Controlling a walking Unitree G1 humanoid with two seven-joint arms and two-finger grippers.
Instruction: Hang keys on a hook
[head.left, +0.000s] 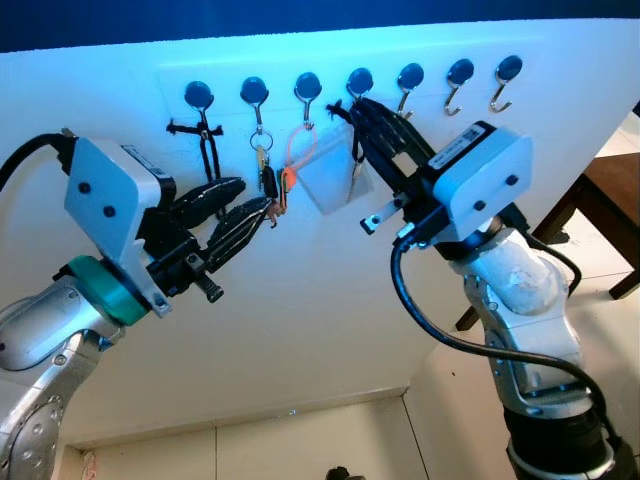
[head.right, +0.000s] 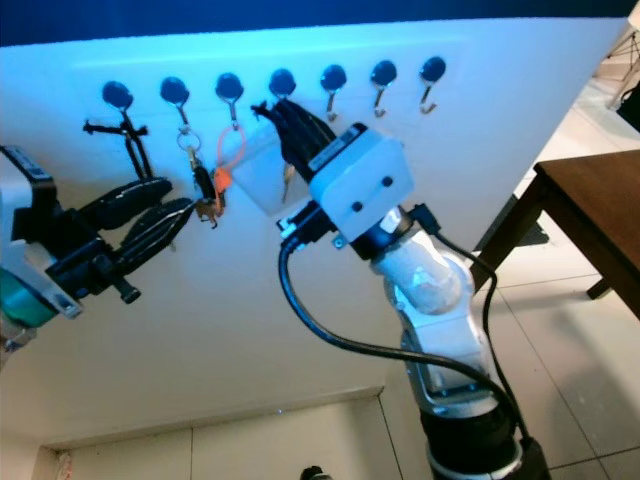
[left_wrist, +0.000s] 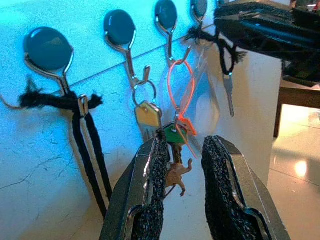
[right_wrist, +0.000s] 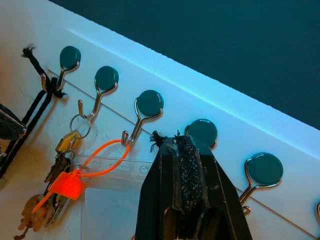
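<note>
No writing is legible; the right hand (head.left: 352, 108), fingers pinched together on a black cord carrying a silver key (left_wrist: 229, 92), sits at the fourth round blue-capped metal hook (right_wrist: 201, 132), while the left hand (left_wrist: 182, 195) gapes slightly just short of the hanging brass-and-green key bunch (left_wrist: 167, 145).

Both silver arms raised toward the wall. Left gripper (head.left: 248, 208) at the end of a white wrist block with a teal collar, its two black fingers (left_wrist: 150, 195) parted with a narrow gap between the textured pads. Right gripper (head.left: 343, 108) reaching higher, forearm angled steeply up, fingers (right_wrist: 187, 170) pressed together around a frayed black cord (right_wrist: 159, 138).
</note>
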